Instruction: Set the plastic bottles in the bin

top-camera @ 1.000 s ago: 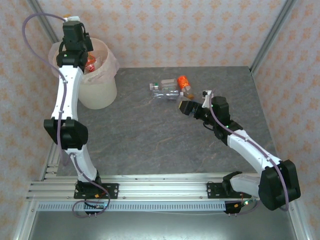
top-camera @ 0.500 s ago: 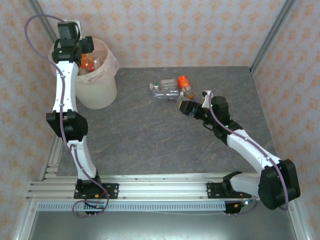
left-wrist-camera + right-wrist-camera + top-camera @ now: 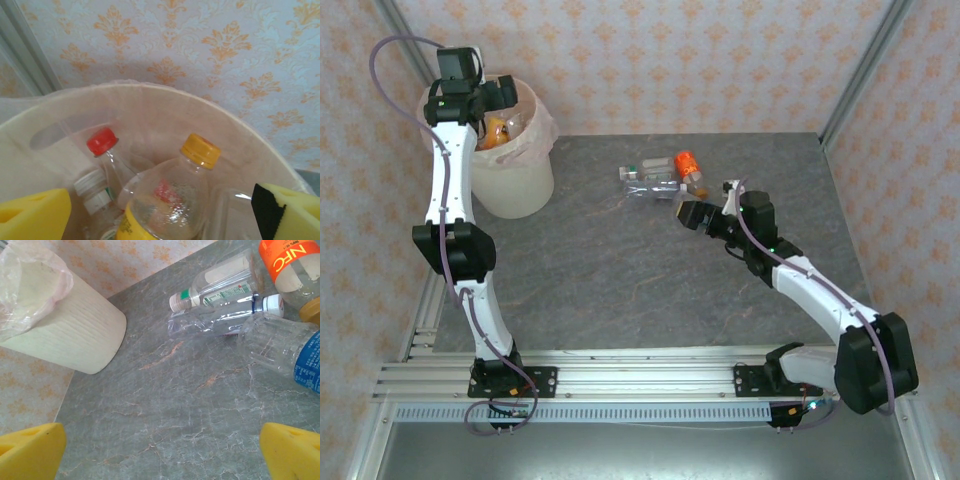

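Observation:
The cream bin (image 3: 516,182) with its pinkish liner stands at the back left of the table. My left gripper (image 3: 496,98) hangs over its mouth, open. In the left wrist view a yellow-capped bottle (image 3: 186,180) lies loose inside the bin (image 3: 150,95), beside a red-capped bottle (image 3: 104,145) and a white-capped one (image 3: 91,187); the yellow pads (image 3: 31,216) stand wide apart and touch nothing. Several plastic bottles (image 3: 655,180) lie together mid-table, one orange-labelled (image 3: 688,164). My right gripper (image 3: 688,214) sits just in front of them, open and empty.
In the right wrist view a blue-labelled bottle (image 3: 286,347), a green-labelled one (image 3: 220,287), a clear white-capped one (image 3: 225,319) and the orange-labelled one (image 3: 289,267) lie ahead on the grey stone table (image 3: 165,405). The bin (image 3: 75,327) is far left. Patterned walls enclose the table.
My left gripper opened over the bin and the yellow-capped bottle dropped in. The left wrist lowered and turned slightly. The right arm barely moved.

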Robot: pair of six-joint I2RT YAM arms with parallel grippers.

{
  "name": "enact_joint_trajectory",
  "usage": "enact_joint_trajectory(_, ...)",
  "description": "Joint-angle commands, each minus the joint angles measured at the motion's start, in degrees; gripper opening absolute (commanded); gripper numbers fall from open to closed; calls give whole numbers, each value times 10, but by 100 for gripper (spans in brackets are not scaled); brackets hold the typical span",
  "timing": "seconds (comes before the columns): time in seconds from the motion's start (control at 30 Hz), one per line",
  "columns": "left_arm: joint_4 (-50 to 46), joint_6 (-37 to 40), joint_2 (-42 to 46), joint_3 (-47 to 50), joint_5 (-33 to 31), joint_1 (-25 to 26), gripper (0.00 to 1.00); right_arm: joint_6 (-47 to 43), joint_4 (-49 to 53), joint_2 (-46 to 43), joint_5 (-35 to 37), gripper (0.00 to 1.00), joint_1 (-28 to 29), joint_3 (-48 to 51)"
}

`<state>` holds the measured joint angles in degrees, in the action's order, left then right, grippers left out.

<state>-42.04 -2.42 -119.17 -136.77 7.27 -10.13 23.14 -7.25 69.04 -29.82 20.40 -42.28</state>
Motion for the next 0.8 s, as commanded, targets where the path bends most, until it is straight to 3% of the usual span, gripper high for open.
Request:
enact_joint_trajectory(0.0, -14, -49, 13, 0, 31, 6, 100, -4, 7, 3, 18, 99, -2, -20)
enact_joint_trajectory(0.2, -6, -86, 22, 8, 33, 21, 100, 7, 46, 10, 82, 99, -5, -26)
enact_joint_trajectory(0.33, -4, -123, 31, 17, 32, 36, 100, -42, 124, 32, 109, 99, -19, -68)
enact_joint_trajectory(0.5, 10, -147, 51, 35, 23, 70, 100, -92, 192, 76, 108, 99, -52, -111)
enact_joint_trajectory(0.77, 23, -171, 79, 51, -4, 140, 100, -160, 207, 148, 98, 99, -84, -151)
